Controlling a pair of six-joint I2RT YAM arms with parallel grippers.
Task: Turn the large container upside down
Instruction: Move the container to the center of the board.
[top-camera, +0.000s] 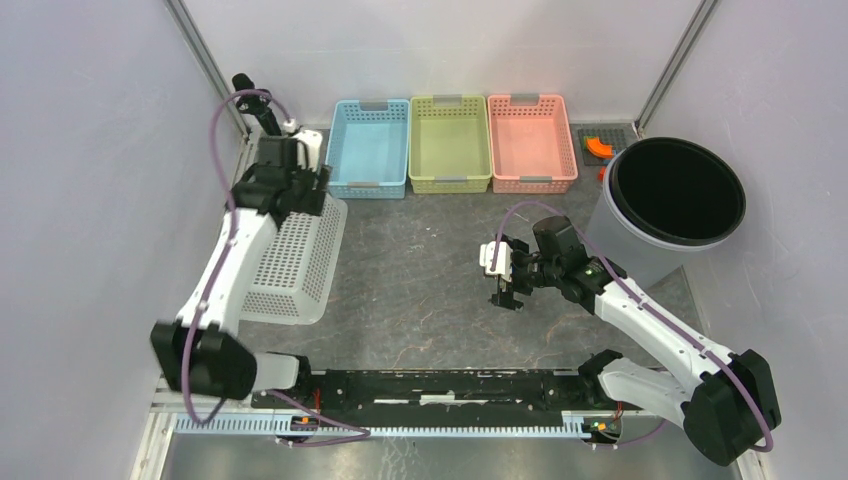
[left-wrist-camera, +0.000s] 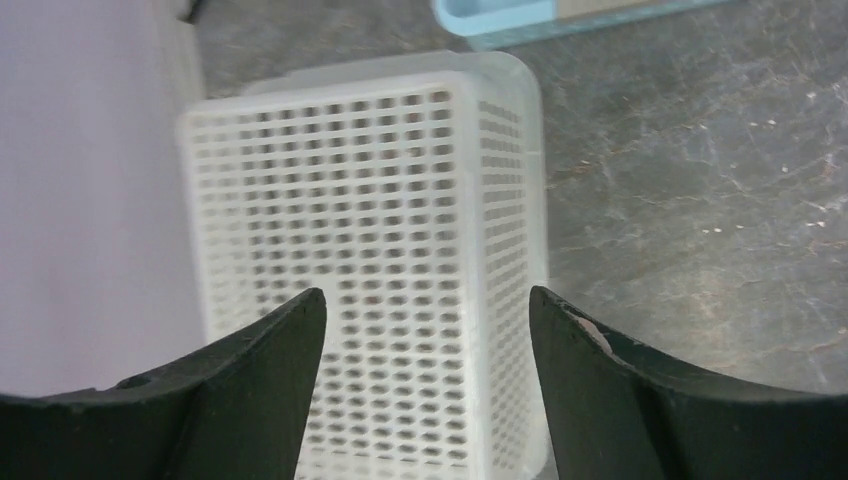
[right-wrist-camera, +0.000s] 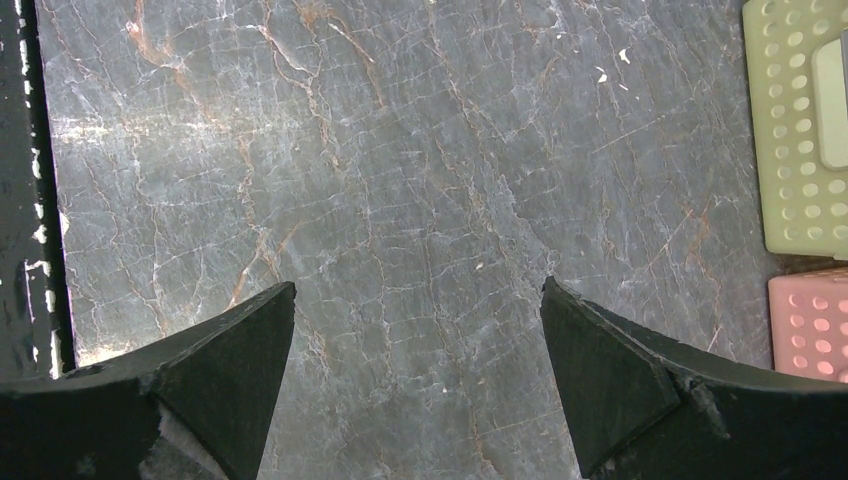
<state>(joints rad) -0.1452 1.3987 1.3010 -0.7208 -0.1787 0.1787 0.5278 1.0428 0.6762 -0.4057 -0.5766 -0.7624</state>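
Note:
The large white perforated basket (top-camera: 292, 262) lies at the left of the table with closed perforated faces turned up; its opening does not show. In the left wrist view the basket (left-wrist-camera: 370, 230) fills the middle, just beyond the fingers. My left gripper (top-camera: 308, 190) hovers over the basket's far end, open and empty, and the left wrist view (left-wrist-camera: 427, 295) shows its jaws spread wide with nothing held between them. My right gripper (top-camera: 503, 276) is open and empty over bare table near the centre, as the right wrist view (right-wrist-camera: 418, 285) also shows.
A blue basket (top-camera: 369, 148), a green basket (top-camera: 450, 143) and a pink basket (top-camera: 531, 142) stand in a row at the back. A grey round bin (top-camera: 672, 200) with a dark inside stands at the right, an orange item (top-camera: 600, 146) behind it. A black rail (top-camera: 440, 385) runs along the near edge.

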